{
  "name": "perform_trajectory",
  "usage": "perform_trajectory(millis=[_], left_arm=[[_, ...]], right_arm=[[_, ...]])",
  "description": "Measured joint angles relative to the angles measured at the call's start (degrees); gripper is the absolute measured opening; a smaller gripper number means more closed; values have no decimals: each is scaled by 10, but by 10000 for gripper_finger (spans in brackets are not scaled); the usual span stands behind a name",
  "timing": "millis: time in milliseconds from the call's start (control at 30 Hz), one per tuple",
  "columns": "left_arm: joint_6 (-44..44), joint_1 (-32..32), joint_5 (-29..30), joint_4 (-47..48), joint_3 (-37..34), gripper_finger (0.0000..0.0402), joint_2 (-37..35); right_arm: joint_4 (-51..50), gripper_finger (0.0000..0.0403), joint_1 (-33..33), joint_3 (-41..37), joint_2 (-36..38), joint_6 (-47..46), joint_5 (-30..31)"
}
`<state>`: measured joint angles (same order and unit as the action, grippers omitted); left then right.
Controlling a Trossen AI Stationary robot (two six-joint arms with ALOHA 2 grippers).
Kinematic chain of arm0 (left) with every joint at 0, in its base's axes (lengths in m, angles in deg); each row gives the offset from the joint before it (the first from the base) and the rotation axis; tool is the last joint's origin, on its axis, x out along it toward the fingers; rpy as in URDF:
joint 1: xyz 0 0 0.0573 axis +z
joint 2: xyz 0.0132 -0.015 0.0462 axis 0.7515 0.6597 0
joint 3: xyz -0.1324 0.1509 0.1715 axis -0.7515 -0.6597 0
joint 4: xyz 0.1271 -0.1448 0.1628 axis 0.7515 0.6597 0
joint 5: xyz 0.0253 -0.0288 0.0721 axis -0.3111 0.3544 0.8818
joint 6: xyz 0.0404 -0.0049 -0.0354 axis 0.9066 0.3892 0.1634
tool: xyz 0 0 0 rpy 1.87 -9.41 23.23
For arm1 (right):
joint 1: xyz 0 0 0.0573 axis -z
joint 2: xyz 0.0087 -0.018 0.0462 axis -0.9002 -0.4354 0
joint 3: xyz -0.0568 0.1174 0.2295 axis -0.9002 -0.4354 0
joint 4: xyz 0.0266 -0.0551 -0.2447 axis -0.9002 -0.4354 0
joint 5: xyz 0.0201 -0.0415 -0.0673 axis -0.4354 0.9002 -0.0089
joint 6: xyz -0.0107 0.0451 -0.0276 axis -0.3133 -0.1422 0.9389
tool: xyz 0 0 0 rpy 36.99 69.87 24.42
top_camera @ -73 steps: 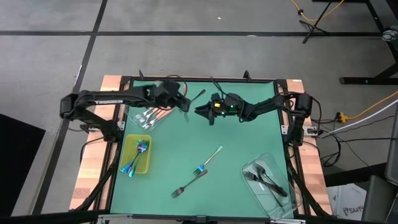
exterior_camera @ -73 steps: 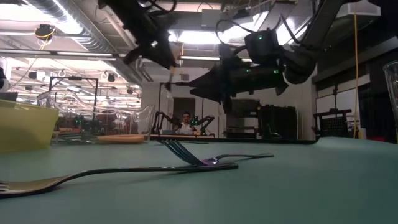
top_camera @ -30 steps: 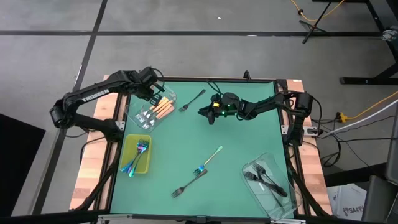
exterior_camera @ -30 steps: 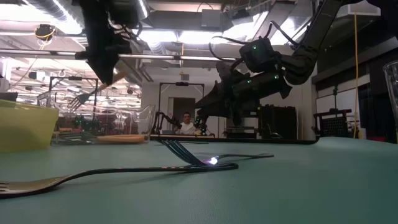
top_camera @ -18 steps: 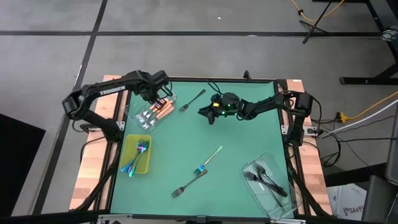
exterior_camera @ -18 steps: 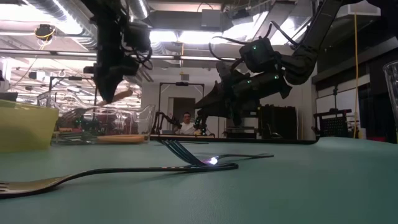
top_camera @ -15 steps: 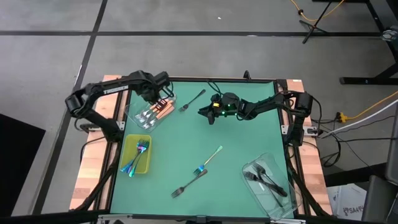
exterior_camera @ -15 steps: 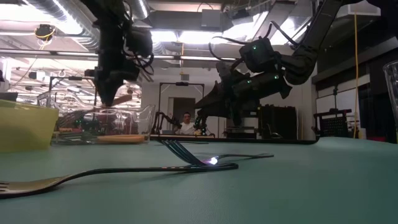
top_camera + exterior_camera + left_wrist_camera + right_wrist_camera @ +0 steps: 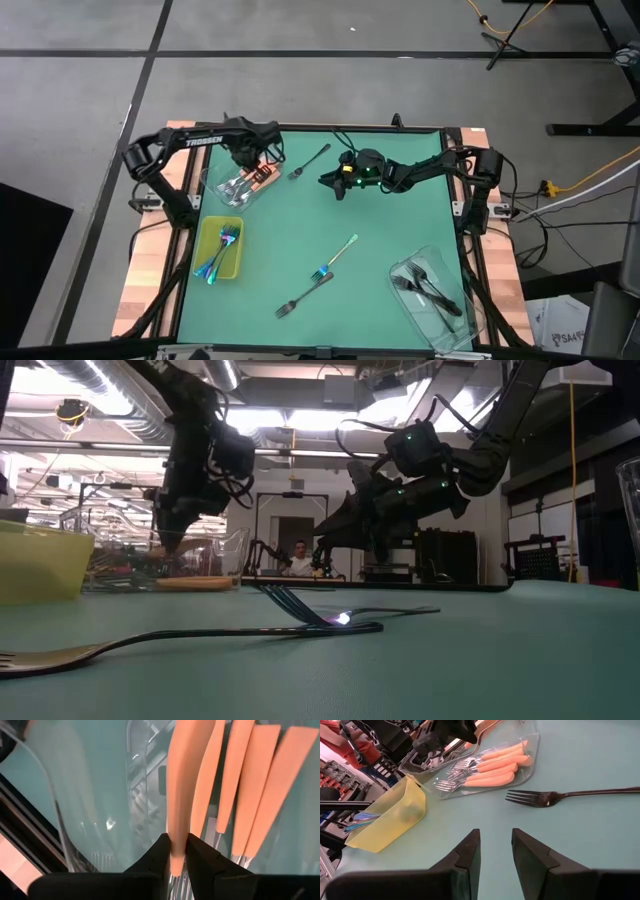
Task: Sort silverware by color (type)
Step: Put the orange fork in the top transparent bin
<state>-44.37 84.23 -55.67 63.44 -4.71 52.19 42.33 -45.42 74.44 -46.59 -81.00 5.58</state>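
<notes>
Forks of three kinds lie sorted and unsorted across the green counter. Our left tool is clamped on an orange-handled fork and hangs over the clear tub at the far-left, where four more orange handles already lie. The held fork's long axis runs nearly parallel to those beside it, so we judge the coming release needs little more than a short descent and an opening of the fingers.

Our right tool waits with its fingers apart, above the far middle of the counter. A dark fork lies just ahead of it, long axis crosswise to its fingers; the right arm is clearly the nearer one for that piece. Two more forks, an iridescent fork and another dark fork, rest mid-counter toward the near edge. The yellow tray holds iridescent ones, the near-right tub dark ones.

Against a second ago, our left arm has dropped lower over the clear tub; the right arm has not moved.
</notes>
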Motion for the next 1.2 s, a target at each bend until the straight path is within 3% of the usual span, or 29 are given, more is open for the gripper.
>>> perform_trajectory(millis=[333, 1200], left_arm=[[0, 0, 0, -24, 0, 44, 30], [-2, 0, 0, -74, 0, 44, 31]], right_arm=[[-5, 99, 0, 0, 0, 0, 0], [-7, 99, 0, 0, 0, 0, 0]])
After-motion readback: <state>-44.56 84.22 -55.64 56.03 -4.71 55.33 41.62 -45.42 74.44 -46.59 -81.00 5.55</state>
